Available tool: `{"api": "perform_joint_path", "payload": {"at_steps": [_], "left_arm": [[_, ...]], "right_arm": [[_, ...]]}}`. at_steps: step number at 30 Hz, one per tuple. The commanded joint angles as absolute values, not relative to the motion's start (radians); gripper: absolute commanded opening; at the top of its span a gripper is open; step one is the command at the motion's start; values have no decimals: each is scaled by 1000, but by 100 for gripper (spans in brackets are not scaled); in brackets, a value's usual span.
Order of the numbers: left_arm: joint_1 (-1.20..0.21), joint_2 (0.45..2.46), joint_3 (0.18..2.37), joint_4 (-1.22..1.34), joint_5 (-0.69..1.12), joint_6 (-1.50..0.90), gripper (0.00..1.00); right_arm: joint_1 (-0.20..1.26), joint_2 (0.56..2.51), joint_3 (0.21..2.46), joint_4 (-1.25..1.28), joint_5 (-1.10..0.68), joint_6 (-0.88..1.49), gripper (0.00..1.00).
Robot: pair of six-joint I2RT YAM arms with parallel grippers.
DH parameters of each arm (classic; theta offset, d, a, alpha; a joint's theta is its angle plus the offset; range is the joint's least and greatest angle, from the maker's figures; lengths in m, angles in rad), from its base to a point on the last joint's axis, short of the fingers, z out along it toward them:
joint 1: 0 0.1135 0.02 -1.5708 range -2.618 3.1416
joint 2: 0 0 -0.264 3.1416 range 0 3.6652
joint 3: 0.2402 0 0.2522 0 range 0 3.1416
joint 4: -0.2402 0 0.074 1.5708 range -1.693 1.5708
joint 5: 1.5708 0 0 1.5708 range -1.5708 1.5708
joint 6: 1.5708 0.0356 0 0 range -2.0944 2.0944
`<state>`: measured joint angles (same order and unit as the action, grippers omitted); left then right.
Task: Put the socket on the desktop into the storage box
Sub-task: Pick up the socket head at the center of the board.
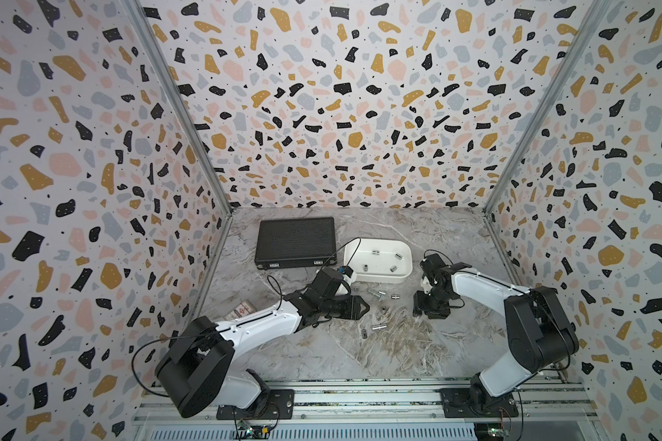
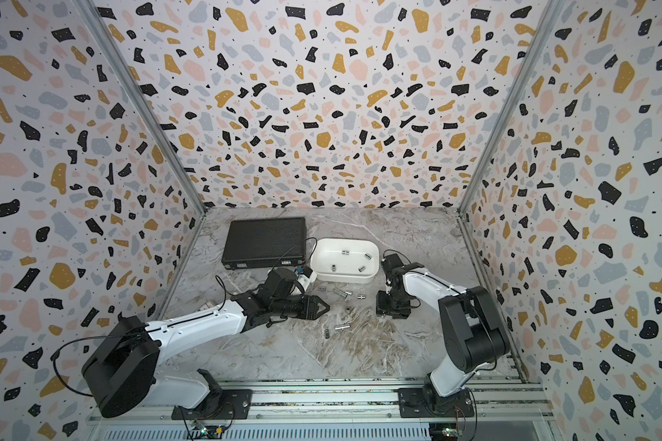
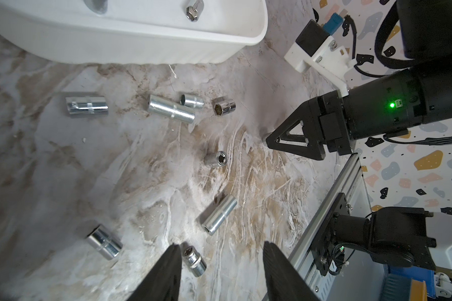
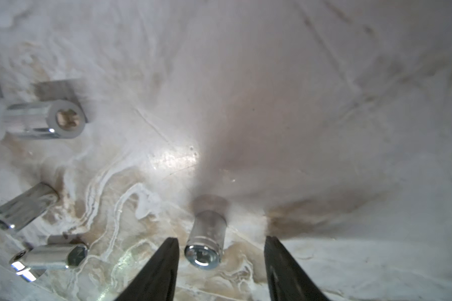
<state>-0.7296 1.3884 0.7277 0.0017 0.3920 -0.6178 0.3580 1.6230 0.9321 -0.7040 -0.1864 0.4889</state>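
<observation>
Several chrome sockets (image 1: 378,327) lie scattered on the marble desktop (image 1: 360,355) between my two arms. The white storage box (image 1: 406,275) stands behind them and holds several sockets. My left gripper (image 3: 222,245) is open well above the desktop. A short socket (image 3: 194,261) lies loose below one of its fingers (image 3: 171,263). My right gripper (image 4: 221,239) points down at the desktop and is also open. Its jaws stand on either side of a standing socket (image 4: 206,242), nearer one finger, without touching it. In both top views the right gripper (image 2: 381,309) sits in front of the box (image 2: 344,278).
A black ribbed case (image 1: 296,241) with metal latches lies closed at the back left, beside the box. A small printed card (image 1: 239,309) lies under my left forearm. Patterned walls close in three sides, and an aluminium rail (image 1: 360,397) runs along the front edge.
</observation>
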Motion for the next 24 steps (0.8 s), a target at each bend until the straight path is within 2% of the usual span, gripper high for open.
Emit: {"api": "perform_joint_path", "payload": {"at_steps": [1, 8, 19, 24], "left_arm": [[-735, 1401, 714, 44, 400, -619, 54], [-734, 1410, 710, 54, 399, -623, 54], [-735, 1426, 713, 63, 403, -625, 54], [-734, 1427, 715, 64, 404, -625, 54]], "right_arm": [[365, 1636, 950, -720, -178, 479, 57], [379, 1667, 962, -713, -182, 482, 52], [387, 1674, 960, -707, -196, 488, 22], [387, 1670, 959, -704, -196, 491, 18]]}}
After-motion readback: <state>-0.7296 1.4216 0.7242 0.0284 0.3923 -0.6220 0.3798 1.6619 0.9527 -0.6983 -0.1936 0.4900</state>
